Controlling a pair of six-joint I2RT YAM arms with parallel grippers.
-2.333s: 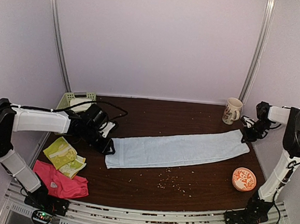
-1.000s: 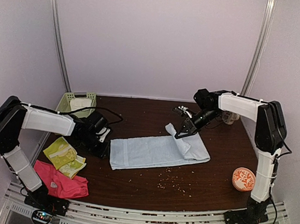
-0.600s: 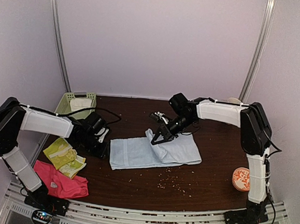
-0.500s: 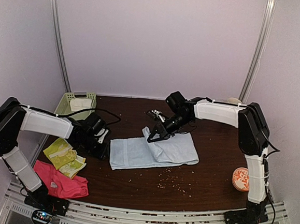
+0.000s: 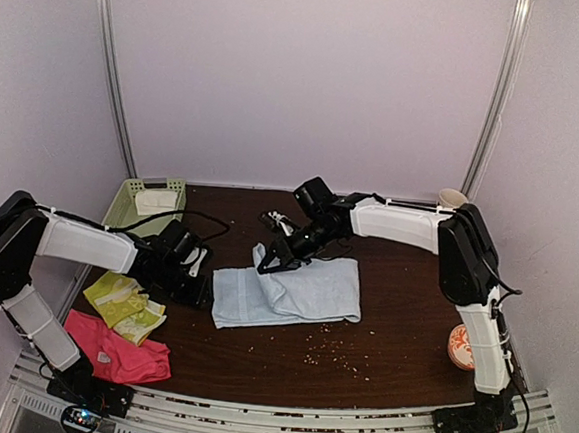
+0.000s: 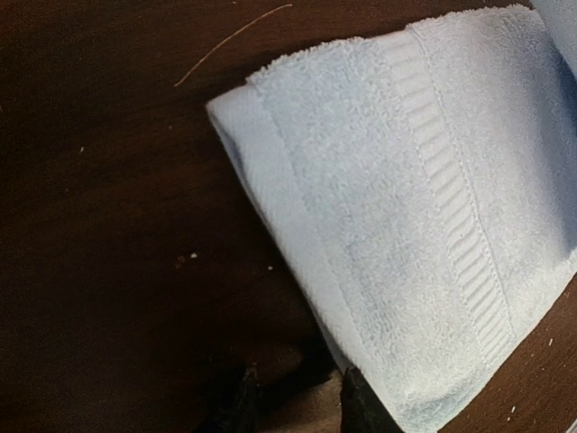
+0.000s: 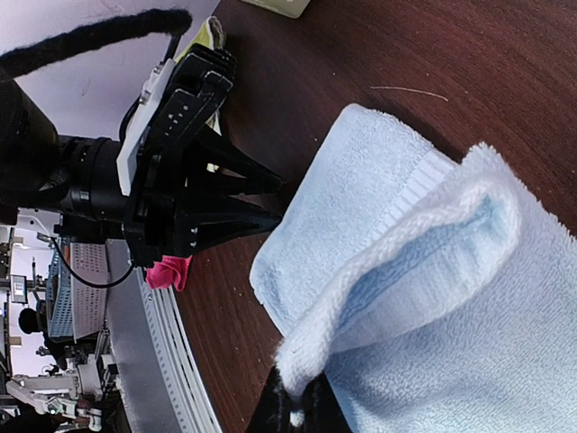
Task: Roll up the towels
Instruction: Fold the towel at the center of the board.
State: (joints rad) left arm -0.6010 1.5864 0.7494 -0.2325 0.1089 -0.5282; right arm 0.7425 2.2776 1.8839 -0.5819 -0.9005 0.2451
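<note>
The pale blue towel (image 5: 299,292) lies on the dark table, doubled over on itself. My right gripper (image 5: 266,262) is shut on the towel's folded-over end and holds it a little above the lower layer, near the towel's left part; the pinched edge shows in the right wrist view (image 7: 297,406). My left gripper (image 5: 199,290) is open and low at the towel's left end. In the left wrist view the towel (image 6: 406,225) lies flat, one fingertip (image 6: 358,408) at its edge. A yellow-green patterned towel (image 5: 122,302) and a hot-pink towel (image 5: 118,354) lie at front left.
A pale green slotted basket (image 5: 126,196) at back left holds a cream-white towel (image 5: 155,202). A mug (image 5: 451,198) and an orange patterned bowl (image 5: 458,346) sit at the right, partly behind my right arm. Crumbs (image 5: 331,352) are scattered in front of the towel.
My right gripper has carried the towel's right end leftward across the table, folding the towel over itself. My left arm has stayed at the towel's left end.
</note>
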